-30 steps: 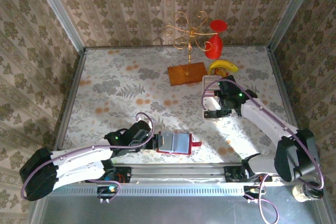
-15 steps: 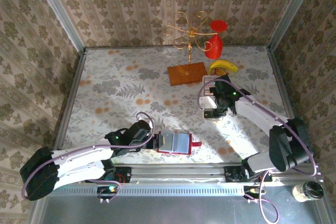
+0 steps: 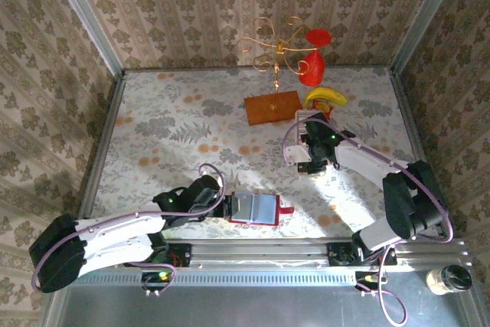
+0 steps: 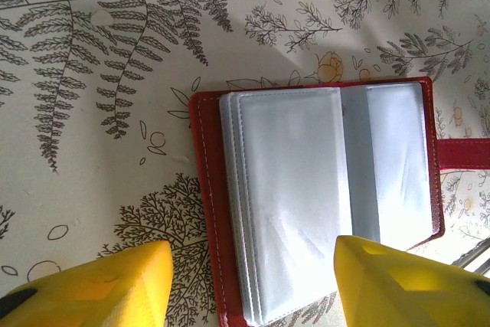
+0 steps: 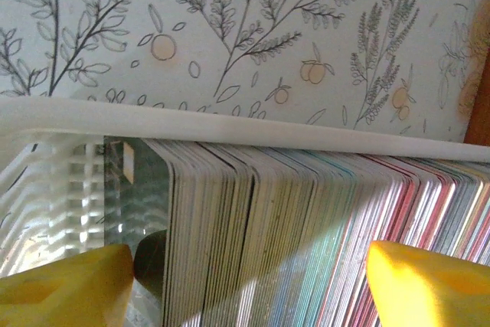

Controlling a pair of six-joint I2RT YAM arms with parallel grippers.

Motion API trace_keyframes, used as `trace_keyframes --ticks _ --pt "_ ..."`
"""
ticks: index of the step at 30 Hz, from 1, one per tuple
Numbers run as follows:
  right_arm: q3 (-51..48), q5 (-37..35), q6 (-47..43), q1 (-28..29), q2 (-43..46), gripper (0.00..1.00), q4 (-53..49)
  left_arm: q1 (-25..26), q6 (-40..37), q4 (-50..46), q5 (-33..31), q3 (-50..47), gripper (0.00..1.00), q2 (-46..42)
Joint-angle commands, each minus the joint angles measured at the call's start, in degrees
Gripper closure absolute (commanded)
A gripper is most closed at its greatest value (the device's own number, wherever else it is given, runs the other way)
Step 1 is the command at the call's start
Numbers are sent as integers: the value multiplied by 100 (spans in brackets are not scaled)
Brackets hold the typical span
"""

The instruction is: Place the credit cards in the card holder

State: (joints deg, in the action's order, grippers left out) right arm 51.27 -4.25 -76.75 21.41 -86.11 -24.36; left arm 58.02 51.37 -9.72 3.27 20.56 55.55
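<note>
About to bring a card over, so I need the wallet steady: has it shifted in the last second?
No. The wallet lies in the same spot, equally far from the orange stand base as before.

A gold wire stand [image 3: 274,47] on an orange-brown base [image 3: 272,107] rises at the upper centre of the floral table [image 3: 176,128], with a red goblet-shaped piece [image 3: 312,67] and a banana [image 3: 325,97] just right of it. A white tray [image 5: 230,132] lies below the banana. A small jar [image 3: 448,279] sits at the lower right.
</note>
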Motion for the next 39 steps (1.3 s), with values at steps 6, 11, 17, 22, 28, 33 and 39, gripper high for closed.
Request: trace_keyframes --ticks 6,11,17,22,28,33,39 --pt "-90 -173 -158 74 345 48 -108 -13 74 136 67 -25 44 44" --pt "-130 -173 -163 105 462 66 -174 -6 101 171 73 -51 46 52" --pt "-161 -181 -160 123 564 76 -226 -3 118 181 71 -58 47 62" --pt "-166 -225 -158 120 597 79 -245 5 139 198 74 -61 48 79" --pt "-178 -260 -157 118 814 80 -287 17 147 229 77 -56 48 96" --pt "-170 -260 -119 118 906 86 -343 27 149 233 68 -52 49 105" --pt "-178 -117 -3 120 1051 92 -505 32 146 233 61 -52 50 122"
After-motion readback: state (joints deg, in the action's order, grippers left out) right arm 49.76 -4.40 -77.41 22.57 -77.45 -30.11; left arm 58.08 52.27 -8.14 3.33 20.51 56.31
